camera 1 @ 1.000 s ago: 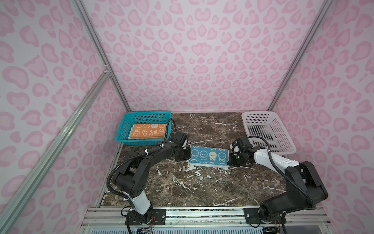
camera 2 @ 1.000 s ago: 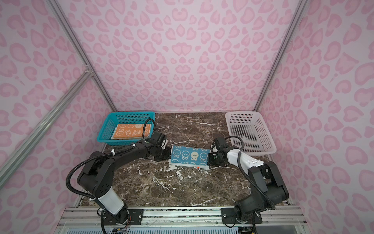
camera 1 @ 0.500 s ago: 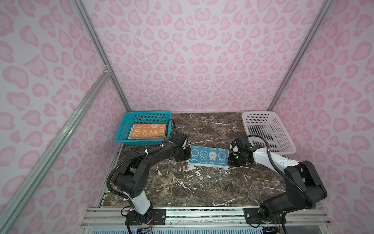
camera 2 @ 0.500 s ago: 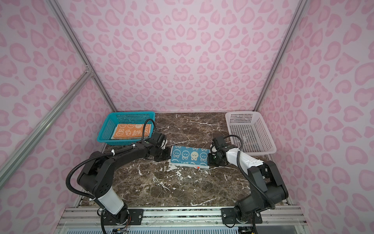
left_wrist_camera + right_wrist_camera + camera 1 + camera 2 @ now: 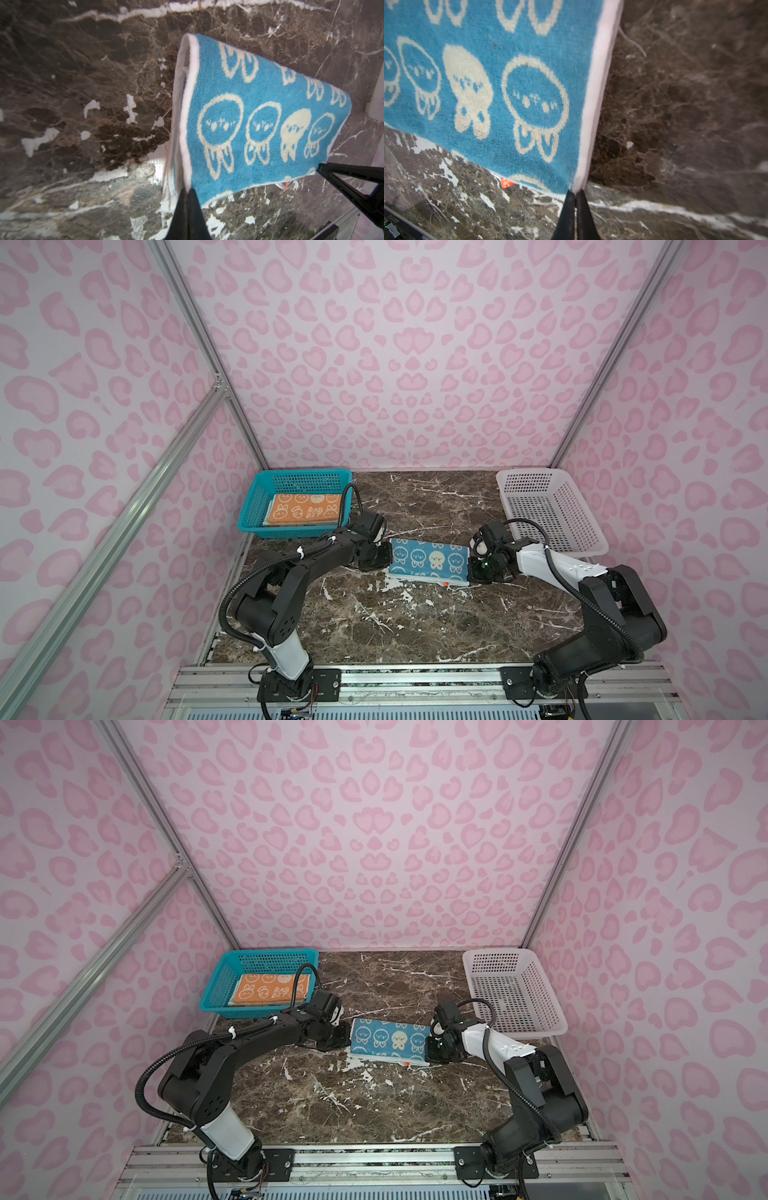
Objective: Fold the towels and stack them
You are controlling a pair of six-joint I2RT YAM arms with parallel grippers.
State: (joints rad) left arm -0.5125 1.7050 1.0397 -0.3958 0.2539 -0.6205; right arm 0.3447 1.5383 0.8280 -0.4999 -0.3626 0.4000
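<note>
We see the folded blue rabbit-face towel (image 5: 428, 562) on the marble tabletop (image 5: 415, 622), between the two baskets and nearer the front than either. Our left gripper (image 5: 188, 192) is pinched tight on the white hem at one end. The right gripper (image 5: 576, 193) clamps the hem at the opposite end, close to a small orange tag (image 5: 506, 184). The orange towel (image 5: 305, 508) lies folded inside the teal basket (image 5: 251, 510) — the white basket (image 5: 582, 531) stands well apart, at the right.
</note>
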